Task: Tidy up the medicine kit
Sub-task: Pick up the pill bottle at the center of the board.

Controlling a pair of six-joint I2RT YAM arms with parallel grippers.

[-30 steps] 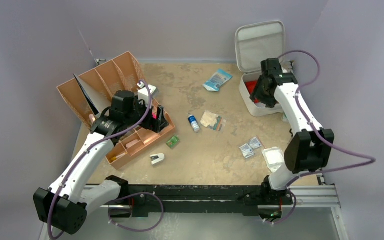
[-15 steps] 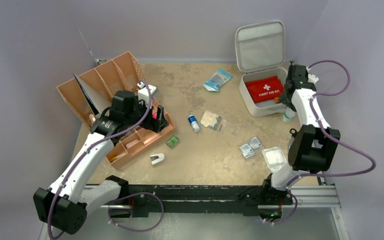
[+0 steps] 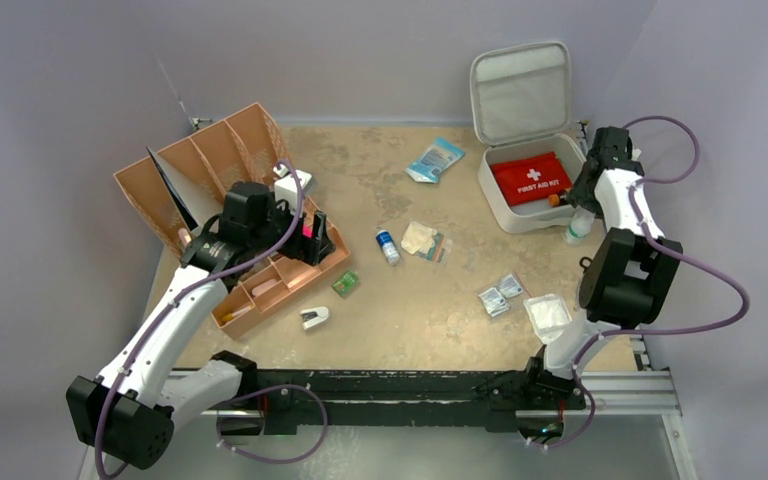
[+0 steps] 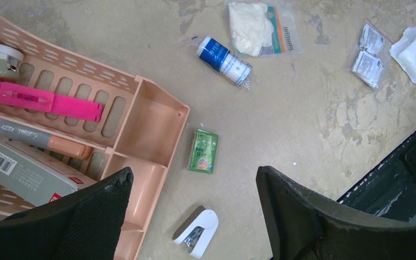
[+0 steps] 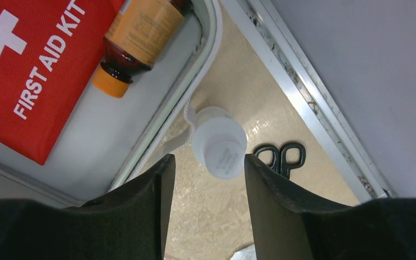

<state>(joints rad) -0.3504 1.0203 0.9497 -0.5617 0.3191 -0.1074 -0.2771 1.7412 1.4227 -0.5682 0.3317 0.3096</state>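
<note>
Right end effector (image 5: 206,165) shifted above white bottle (image 5: 220,142), half-open, empty.

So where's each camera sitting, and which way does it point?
Top: above and behind, looking down on the table; both arms show.
Left wrist: on that arm, looking down at orange tray and green packet; its fingers at bottom.
Right wrist: on that arm, looking down at grey case and white bottle; fingers at bottom.
Top and right wrist share the red pouch.
</note>
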